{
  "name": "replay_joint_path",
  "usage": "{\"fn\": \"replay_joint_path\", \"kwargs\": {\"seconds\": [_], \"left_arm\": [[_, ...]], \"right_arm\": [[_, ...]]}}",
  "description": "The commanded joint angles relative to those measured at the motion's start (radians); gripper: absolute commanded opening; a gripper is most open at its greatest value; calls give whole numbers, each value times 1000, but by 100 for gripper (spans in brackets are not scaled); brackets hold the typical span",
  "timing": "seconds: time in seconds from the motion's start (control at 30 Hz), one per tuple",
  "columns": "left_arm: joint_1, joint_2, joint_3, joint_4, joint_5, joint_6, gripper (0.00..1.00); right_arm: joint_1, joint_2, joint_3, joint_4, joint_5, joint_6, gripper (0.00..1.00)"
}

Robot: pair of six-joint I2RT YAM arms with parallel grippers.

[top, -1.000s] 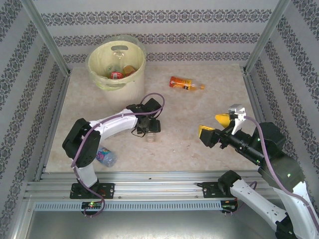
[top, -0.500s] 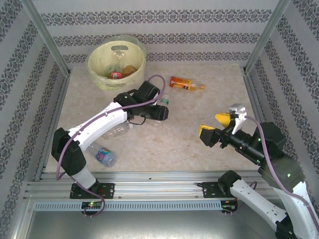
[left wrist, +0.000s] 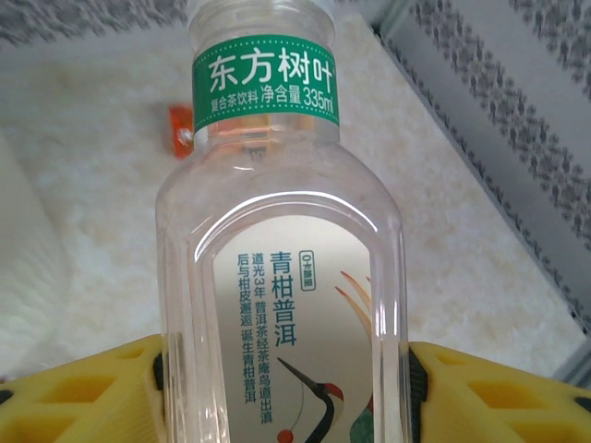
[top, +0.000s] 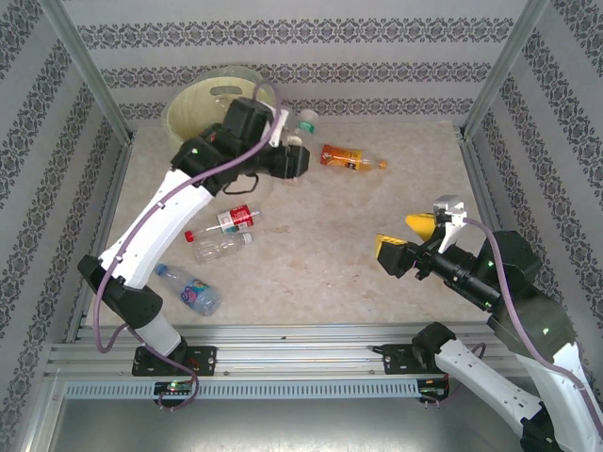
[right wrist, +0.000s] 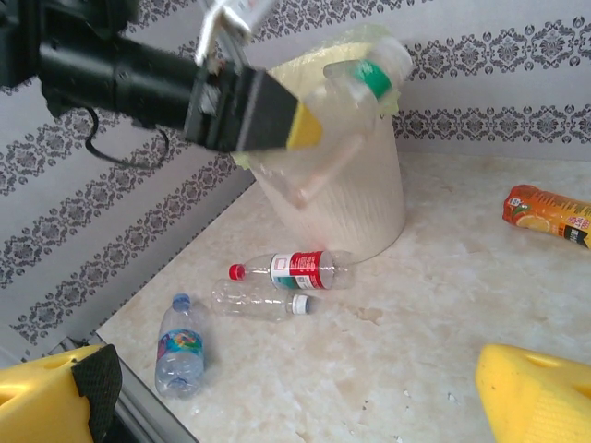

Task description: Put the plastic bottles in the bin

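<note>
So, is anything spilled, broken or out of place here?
Nothing spilled or broken. Outside the bin, four lie sideways on the table: orange bottle, red-label bottle, clear bottle, blue-label bottle. The left gripper holds a green-label bottle.

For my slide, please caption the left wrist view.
Yellow-fingered left gripper holds a clear plastic bottle with a green neck label.

My left claw point(left wrist: 295, 378) is yellow, and my right claw point(top: 405, 235) is yellow too. The see-through bottle point(left wrist: 277, 231) has a green band with white writing and a bird picture. The bin point(right wrist: 365, 208) is pale yellow. The tabletop point(top: 330, 217) is creamy with cloudy marks. The orange bottle point(top: 350, 158) is bright. The red-label bottle point(top: 233, 220) has a red cap. The walls point(top: 377, 71) have grey flowery stripes.
</note>
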Motion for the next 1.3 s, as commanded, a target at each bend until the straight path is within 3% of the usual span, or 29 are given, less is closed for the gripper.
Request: {"fn": "replay_joint_path", "kwargs": {"seconds": [0.0, 0.43, 0.9, 1.27], "left_arm": [[70, 42, 95, -74, -30, 47, 62], [274, 233, 431, -195, -61, 128, 63], [309, 306, 357, -169, -66, 148, 66], [310, 282, 339, -175, -97, 161, 83]], "right_arm": [[10, 4, 15, 24, -15, 7, 98], [10, 16, 21, 14, -5, -3, 98], [10, 12, 21, 1, 2, -5, 98], [10, 4, 14, -1, 6, -1, 98]]}}
